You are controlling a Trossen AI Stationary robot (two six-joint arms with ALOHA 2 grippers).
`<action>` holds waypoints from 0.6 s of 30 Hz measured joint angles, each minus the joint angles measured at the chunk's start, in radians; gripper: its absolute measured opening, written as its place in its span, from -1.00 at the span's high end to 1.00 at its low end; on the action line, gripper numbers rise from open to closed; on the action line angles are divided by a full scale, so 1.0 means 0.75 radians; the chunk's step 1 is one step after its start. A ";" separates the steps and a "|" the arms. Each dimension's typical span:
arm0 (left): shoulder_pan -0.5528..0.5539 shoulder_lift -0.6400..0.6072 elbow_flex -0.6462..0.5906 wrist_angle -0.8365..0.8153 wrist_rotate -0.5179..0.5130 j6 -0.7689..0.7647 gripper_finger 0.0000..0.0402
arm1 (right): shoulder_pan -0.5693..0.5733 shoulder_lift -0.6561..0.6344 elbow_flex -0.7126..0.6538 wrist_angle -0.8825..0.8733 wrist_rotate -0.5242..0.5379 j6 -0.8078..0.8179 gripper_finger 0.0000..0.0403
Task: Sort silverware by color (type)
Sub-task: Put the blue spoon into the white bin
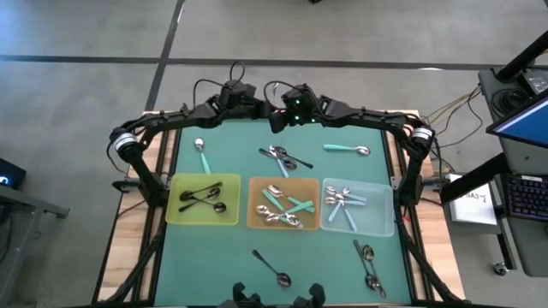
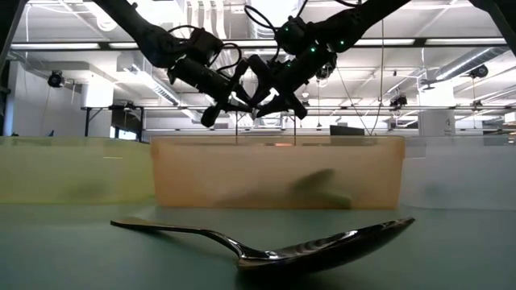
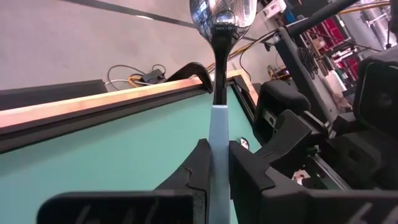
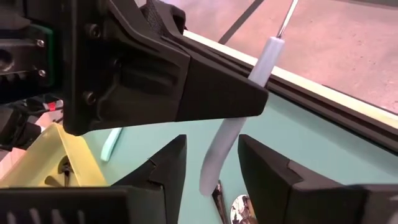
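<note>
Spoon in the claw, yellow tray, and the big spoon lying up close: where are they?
Pale-handled spoon (image 3: 219, 143), left wrist view, on its handle between the left claw's fingers.
Yellow tray (image 1: 174, 214), high view, on its near-left rim.
Close spoon (image 2: 322, 251), low view, on its bowl.

in the left wrist view the pale-handled spoon (image 3: 219, 124) loses the top of its bowl past the picture's edge, and its handle's lower end sinks between the left gripper (image 3: 217, 171) fingers. in the low view the trays are blurred, the orange tray (image 2: 278, 171) showing only dark smudges inside.
</note>
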 joint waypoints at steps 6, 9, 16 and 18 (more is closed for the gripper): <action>-0.005 0.000 0.000 0.002 0.021 -0.017 0.91 | -0.009 0.000 0.000 -0.016 0.018 -0.007 0.68; -0.005 0.000 0.000 0.001 0.020 -0.011 0.91 | -0.021 0.001 -0.002 -0.030 0.024 -0.033 0.86; -0.005 0.000 0.000 -0.003 0.104 0.030 0.75 | -0.045 -0.015 -0.002 -0.082 -0.039 -0.085 0.91; -0.004 -0.001 0.001 -0.015 0.132 0.048 0.68 | -0.050 -0.037 -0.003 -0.124 -0.035 -0.114 0.92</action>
